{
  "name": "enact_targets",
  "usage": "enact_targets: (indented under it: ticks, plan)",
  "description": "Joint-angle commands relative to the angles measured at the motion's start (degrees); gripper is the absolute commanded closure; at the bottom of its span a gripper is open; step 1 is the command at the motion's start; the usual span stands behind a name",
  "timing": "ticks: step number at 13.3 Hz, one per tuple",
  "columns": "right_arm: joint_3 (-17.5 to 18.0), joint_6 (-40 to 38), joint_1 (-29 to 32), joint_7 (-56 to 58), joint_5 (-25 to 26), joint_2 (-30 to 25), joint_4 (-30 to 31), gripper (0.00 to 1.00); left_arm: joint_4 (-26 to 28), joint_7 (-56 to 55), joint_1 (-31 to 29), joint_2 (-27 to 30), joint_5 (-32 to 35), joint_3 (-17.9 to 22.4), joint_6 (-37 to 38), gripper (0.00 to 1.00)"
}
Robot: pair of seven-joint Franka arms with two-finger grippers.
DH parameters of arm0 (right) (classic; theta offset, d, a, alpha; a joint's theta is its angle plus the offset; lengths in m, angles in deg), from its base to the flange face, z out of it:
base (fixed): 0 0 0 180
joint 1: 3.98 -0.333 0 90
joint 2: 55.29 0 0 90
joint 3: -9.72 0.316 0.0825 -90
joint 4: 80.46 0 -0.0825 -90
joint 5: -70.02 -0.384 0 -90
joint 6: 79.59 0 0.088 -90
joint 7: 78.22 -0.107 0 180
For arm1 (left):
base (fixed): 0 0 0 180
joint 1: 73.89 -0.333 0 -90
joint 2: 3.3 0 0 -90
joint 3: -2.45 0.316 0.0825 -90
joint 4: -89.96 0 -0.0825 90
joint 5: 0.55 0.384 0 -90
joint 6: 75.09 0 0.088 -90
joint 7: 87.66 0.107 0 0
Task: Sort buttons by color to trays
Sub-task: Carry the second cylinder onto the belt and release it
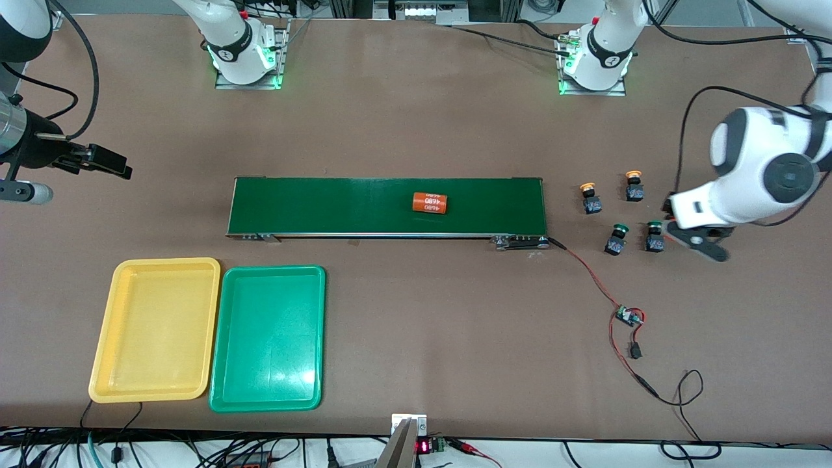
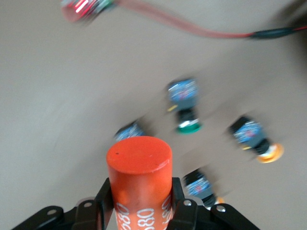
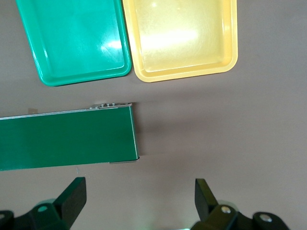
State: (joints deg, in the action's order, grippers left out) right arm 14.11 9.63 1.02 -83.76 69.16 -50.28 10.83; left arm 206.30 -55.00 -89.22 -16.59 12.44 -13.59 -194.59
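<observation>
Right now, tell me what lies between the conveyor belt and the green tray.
Bare table; the front view shows nothing between conveyor belt and green tray.

Glossy plastic trays (image 1: 156, 383); matt brown table (image 1: 416, 130)

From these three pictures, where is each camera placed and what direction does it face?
Front view: high across the table, facing both arm bases; shows the conveyor belt, four buttons, both trays.
Left wrist view: on the left arm, looking down past the left gripper, shut on an orange cylinder, onto the buttons.
Right wrist view: over the belt's end; right gripper open.
Front and right wrist views share the yellow tray and green tray.
</observation>
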Motion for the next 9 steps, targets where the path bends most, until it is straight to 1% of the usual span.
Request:
enact_targets:
  ticks: [1,2,3,4,6,9]
  plan:
    - [0.3,-0.8,0.5,0.4,0.1,0.1,-0.8,0.00,0.5,8.4,2.1,1.0,-2.6,-4.1,0.1,1.00]
    - [0.3,-0.8,0.5,0.8,0.2,0.0,-0.8,0.00,0.5,12.3,3.2,1.0,-3.5,-6.2,-0.4,1.00]
    - [0.3,-0.9,0.5,0.8,0.2,0.0,-0.8,0.00,0.5,15.1,4.0,0.6,-6.2,-8.6,-1.7,1.00]
    - [0.3,-0.8,0.5,0.9,-0.3,0.0,-0.8,0.00,0.5,17.1,6.1,-0.1,-7.1,-10.1,-3.7,1.00]
    - [0.3,-0.8,0.4,1.1,-0.4,0.1,-0.8,0.00,0.6,20.1,12.0,-1.9,-6.7,-10.3,-7.0,1.00]
    - [0.4,-0.8,0.4,1.1,-0.4,0.2,-0.8,0.00,1.0,24.7,17.0,-3.8,-6.3,-10.2,-7.9,1.00]
